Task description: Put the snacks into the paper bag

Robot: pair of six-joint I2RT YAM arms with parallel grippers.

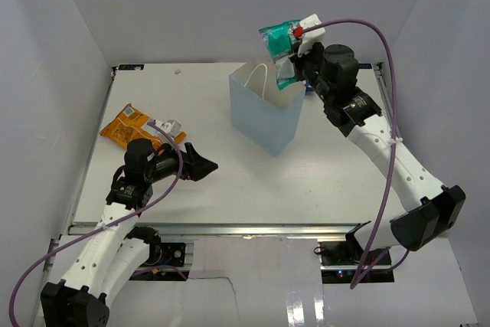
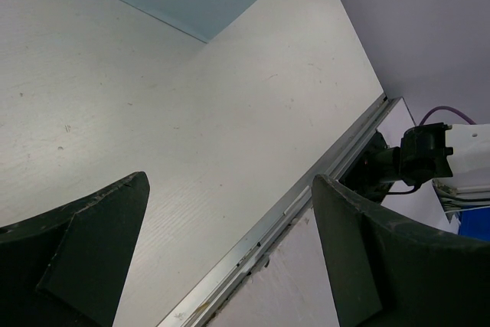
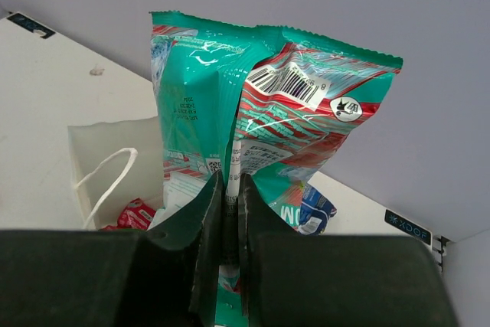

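Right gripper point(image 3: 228, 204) is pinched shut on the middle of the teal packet point(image 3: 260, 112), which you're holding upright in the air at the far right of the desk point(image 1: 230, 189), just above the paper bag point(image 1: 264, 116).

Biggest worry is the bag itself. It stands free in the far half of the desk, nothing is bracing it, and it looks light, so a bump from your fingers or the packet on the rim could tip or slide it.

Next is the packet. It's puffy and wide, and from the wrist view it looks closer to the bag's rim than to the middle of the mouth (hard to be sure from that angle). Let go there and I'd guess it catches the rim or the cord handle point(image 3: 103, 178) and flops outside. A red packet point(image 3: 138, 212) already lies inside, and a blue packet point(image 3: 314, 208) shows below the teal one; I can't tell whether that one is in or out.

Pose: your right arm reaches up from the near right corner, wrist high over the bag. Left gripper point(image 1: 205, 166) hovers well above the desk, a little left of the middle, jaws spread wide and empty, with the orange chip bag point(image 1: 130, 124) just behind it.
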